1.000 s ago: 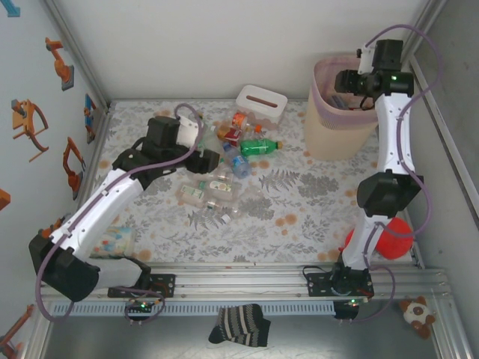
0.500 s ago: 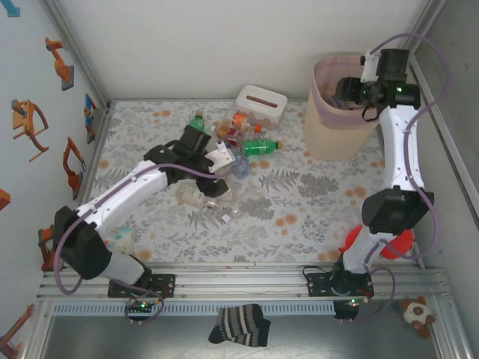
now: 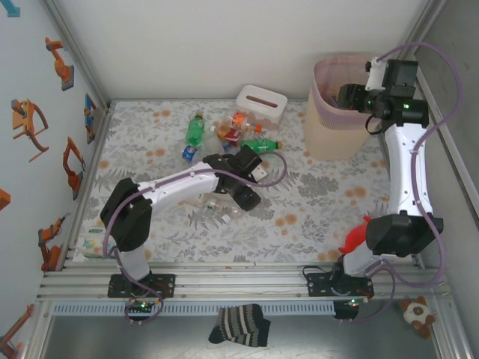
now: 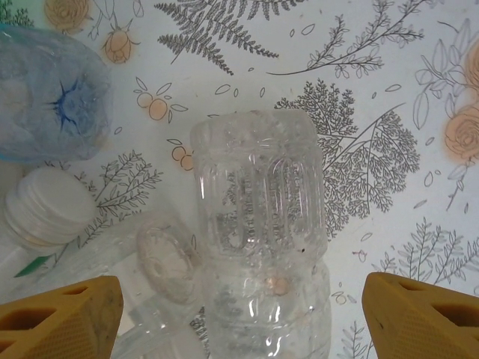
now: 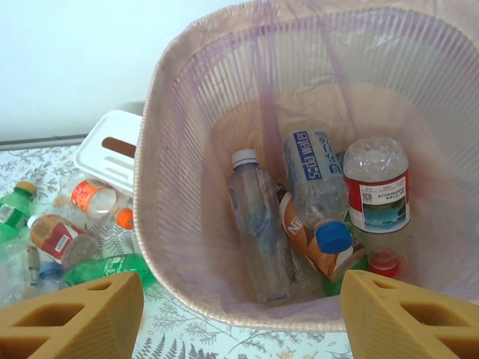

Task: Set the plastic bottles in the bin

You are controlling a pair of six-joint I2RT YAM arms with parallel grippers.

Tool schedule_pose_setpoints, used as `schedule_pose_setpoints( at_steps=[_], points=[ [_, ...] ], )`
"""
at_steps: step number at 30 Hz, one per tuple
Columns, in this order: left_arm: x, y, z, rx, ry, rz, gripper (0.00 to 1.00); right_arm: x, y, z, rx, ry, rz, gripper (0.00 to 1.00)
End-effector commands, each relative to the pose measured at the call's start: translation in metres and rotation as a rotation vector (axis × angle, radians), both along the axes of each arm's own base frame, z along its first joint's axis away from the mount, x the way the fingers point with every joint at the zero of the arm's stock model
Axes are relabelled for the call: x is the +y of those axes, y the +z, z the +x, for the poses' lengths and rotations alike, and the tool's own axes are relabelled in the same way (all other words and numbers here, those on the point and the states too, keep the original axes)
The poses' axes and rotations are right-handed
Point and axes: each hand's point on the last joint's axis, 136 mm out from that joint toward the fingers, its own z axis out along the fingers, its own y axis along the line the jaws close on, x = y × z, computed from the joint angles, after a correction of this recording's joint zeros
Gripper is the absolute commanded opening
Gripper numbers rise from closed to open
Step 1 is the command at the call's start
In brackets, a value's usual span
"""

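Plastic bottles lie in a loose pile (image 3: 224,161) on the floral mat, among them a green one (image 3: 194,129) and another green one with an orange cap (image 3: 259,146). My left gripper (image 3: 242,194) hangs open low over the pile's near right side. A clear ribbed bottle (image 4: 258,224) lies between its wide-apart fingers (image 4: 63,314), untouched. My right gripper (image 3: 352,97) is open and empty above the beige bin (image 3: 337,131). Inside the pink-lined bin (image 5: 161,224) lie several bottles, including a clear white-capped one (image 5: 258,232) and a red-labelled one (image 5: 378,191).
A white tissue box (image 3: 261,102) stands behind the pile, left of the bin. A red object (image 3: 359,238) sits by the right arm's base. A tissue packet (image 3: 93,243) lies at the near left. A striped sock (image 3: 239,325) and a plush toy (image 3: 415,313) lie below the rail.
My left arm has swung right, from the pile's left side to over its near right part, uncovering a green bottle at the left. The right gripper has shifted slightly nearer above the bin.
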Motion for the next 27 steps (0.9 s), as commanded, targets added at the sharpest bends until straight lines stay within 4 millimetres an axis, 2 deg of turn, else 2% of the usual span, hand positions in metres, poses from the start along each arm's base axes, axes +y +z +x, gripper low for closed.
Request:
schedule_pose_setpoints(
  at_steps=[1, 5, 10, 15, 27],
  points=[
    [-0.002, -0.005, 0.001, -0.007, 0.123, 0.021, 0.83, 0.003, 0.012, -0.003, -0.041, 0.011, 0.013, 0.69],
    [0.000, -0.022, -0.004, 0.010, 0.149, 0.072, 0.82, 0.005, 0.013, -0.003, -0.043, 0.015, 0.020, 0.69],
    [0.013, -0.030, -0.002, -0.023, 0.173, 0.149, 0.83, 0.007, 0.011, -0.003, -0.034, 0.023, 0.027, 0.69],
    [0.021, -0.040, -0.011, -0.001, 0.180, 0.181, 0.84, 0.008, 0.010, -0.004, -0.031, 0.027, 0.030, 0.69],
    [0.013, -0.064, -0.028, 0.072, 0.166, 0.188, 0.77, 0.012, 0.015, -0.003, -0.041, 0.036, 0.036, 0.69]
  ],
)
